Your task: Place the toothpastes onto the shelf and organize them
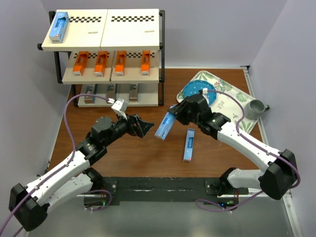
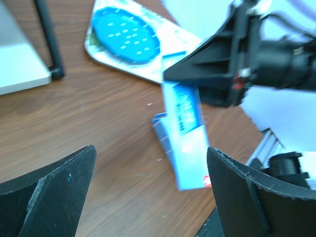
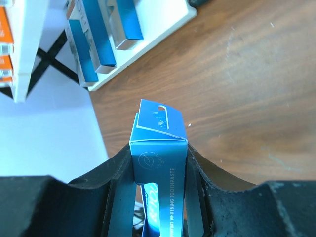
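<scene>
In front of the shelf [image 1: 131,32], top view: the right hand [image 1: 171,120] clamps a light-blue toothpaste carton [image 1: 164,128] above the tabletop [image 1: 143,158]. Its long axis is tilted, the free end pointing away from the shelf. The left hand [image 1: 145,127] is just beside it, spread wide and empty. A second blue carton [image 1: 188,144] lies flat, further from the shelf.

Left wrist view: the held carton is dead ahead.

Right wrist view: fingers [image 3: 118,177] pinch its narrow sides, with the shelf's bottom tier up-left. Probably a handover; the left hand is nearest.
</scene>
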Controlling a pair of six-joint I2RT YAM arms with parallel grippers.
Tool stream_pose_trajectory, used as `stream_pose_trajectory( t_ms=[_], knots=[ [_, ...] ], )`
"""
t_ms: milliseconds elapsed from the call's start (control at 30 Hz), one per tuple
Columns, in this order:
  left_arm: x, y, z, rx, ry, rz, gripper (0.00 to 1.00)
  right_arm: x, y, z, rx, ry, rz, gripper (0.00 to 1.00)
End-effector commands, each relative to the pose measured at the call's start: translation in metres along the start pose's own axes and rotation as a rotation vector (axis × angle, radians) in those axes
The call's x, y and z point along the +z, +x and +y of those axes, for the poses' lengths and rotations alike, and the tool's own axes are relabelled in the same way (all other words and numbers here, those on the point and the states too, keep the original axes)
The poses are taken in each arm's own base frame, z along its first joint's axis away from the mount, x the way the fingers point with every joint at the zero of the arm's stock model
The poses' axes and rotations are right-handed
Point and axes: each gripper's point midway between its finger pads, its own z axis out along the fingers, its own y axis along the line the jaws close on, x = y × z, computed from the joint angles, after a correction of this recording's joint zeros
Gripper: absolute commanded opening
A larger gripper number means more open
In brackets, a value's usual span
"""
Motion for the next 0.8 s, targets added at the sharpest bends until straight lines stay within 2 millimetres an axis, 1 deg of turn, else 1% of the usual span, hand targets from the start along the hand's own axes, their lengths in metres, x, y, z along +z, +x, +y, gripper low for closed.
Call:
stream_pose_trajectory(
  t_ms=[0,33,67,133,167,200,233,267,300,433,533,567,667,733,767],
  knots=[
    [0.01,-0.042,-0.045,-0.031,0.082,-0.153,1.0,-0.01,-0.012,0.01,0.206,-0.06,-0.057,0.4],
    [0.012,-0.045,-0.046,-0.034,0.066,-0.175,1.0,-0.01,-0.013,0.009,0.218,-0.06,-0.062,0.4],
    [0.015,-0.037,-0.054,-0.032,0.081,-0.159,1.0,-0.011,-0.014,0.009,0.24,-0.063,-0.068,0.4],
    [0.021,-0.031,-0.056,-0.033,0.069,-0.15,1.0,-0.014,-0.015,0.007,0.259,-0.068,-0.073,0.4],
    [0.022,-0.026,-0.062,-0.032,0.078,-0.139,1.0,-0.015,-0.016,0.007,0.28,-0.071,-0.075,0.4],
    [0.023,-0.024,-0.064,-0.032,0.075,-0.136,1.0,-0.017,-0.017,0.007,0.292,-0.08,-0.079,0.4],
    [0.026,-0.022,-0.06,-0.034,0.047,-0.14,1.0,-0.018,-0.018,0.008,0.3,-0.088,-0.081,0.4],
    [0.026,-0.018,-0.064,-0.042,0.046,-0.134,0.99,-0.018,-0.019,0.007,0.316,-0.087,-0.086,0.4],
    [0.027,-0.017,-0.062,-0.045,0.03,-0.137,0.99,-0.018,-0.019,0.005,0.324,-0.085,-0.089,0.4],
    [0.031,-0.011,-0.056,-0.064,-0.027,-0.123,0.96,-0.021,-0.023,0.007,0.357,-0.111,-0.103,0.4],
    [0.035,-0.005,-0.057,-0.082,-0.033,-0.105,0.91,-0.023,-0.027,0.007,0.366,-0.115,-0.118,0.4],
    [0.038,-0.003,-0.059,-0.083,-0.032,-0.092,0.87,-0.024,-0.029,0.008,0.373,-0.119,-0.123,0.4],
    [0.043,0.004,-0.061,-0.075,-0.035,-0.06,0.84,-0.025,-0.034,0.009,0.38,-0.128,-0.138,0.4],
    [0.044,0.003,-0.066,-0.075,-0.018,-0.066,0.79,-0.026,-0.036,0.01,0.384,-0.131,-0.145,0.4],
    [0.045,0.004,-0.068,-0.07,-0.012,-0.064,0.75,-0.027,-0.036,0.011,0.391,-0.134,-0.142,0.4]
  ],
)
